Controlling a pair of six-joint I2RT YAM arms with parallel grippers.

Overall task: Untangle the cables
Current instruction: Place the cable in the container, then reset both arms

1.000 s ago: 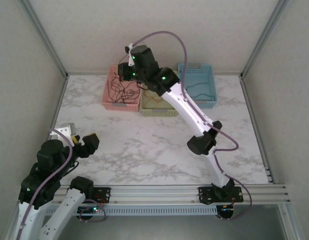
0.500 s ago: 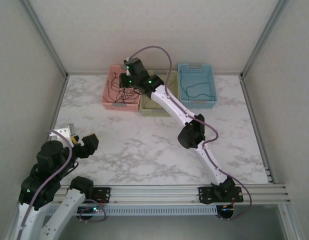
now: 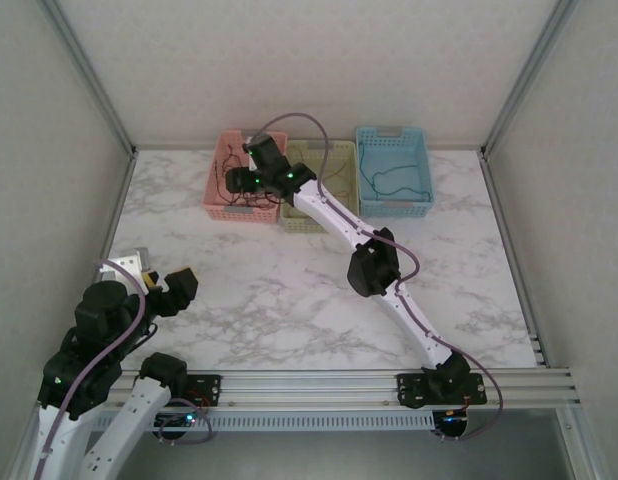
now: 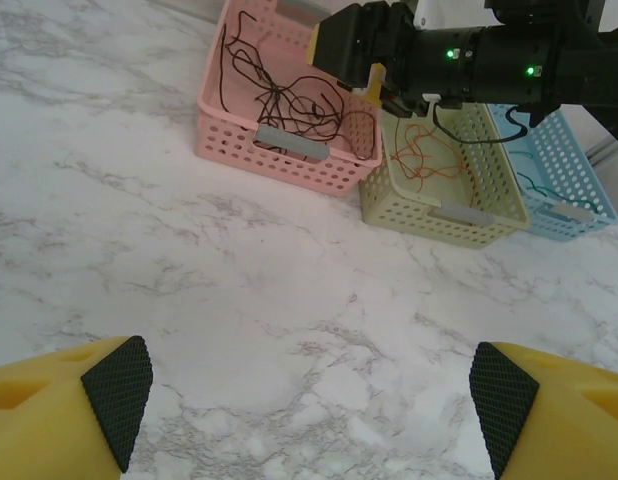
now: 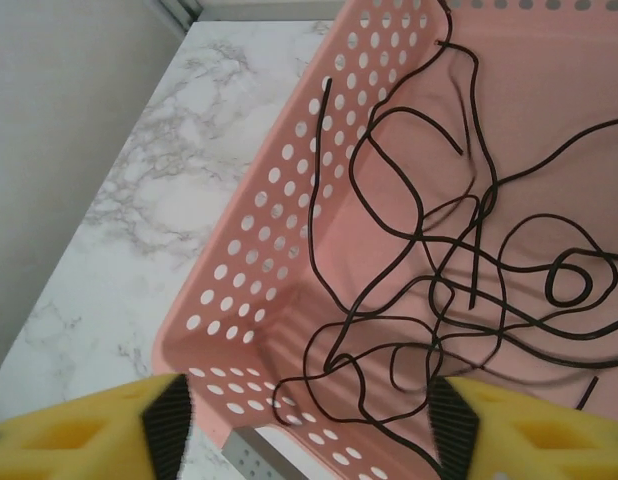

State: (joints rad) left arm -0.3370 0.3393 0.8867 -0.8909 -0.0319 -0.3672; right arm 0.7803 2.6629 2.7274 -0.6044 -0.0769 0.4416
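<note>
Step in hand: pick 1 strand from the tangle. The right hand (image 5: 311,425) hovers over the pink basket (image 5: 269,250), jaws wide apart, holding nothing. The black cables (image 5: 469,270) lie knotted on the basket floor. An orange cable (image 4: 424,160) lies in the middle basket (image 4: 439,215), a teal cable (image 3: 389,182) in the blue basket (image 3: 394,208). The left hand (image 4: 309,400) hangs open and empty over the counter (image 4: 239,300). Descend on a free end or outer loop, clear of crossings. Close on 1 strand only. Lift slowly; if the whole knot rises, release and reselect.
</note>
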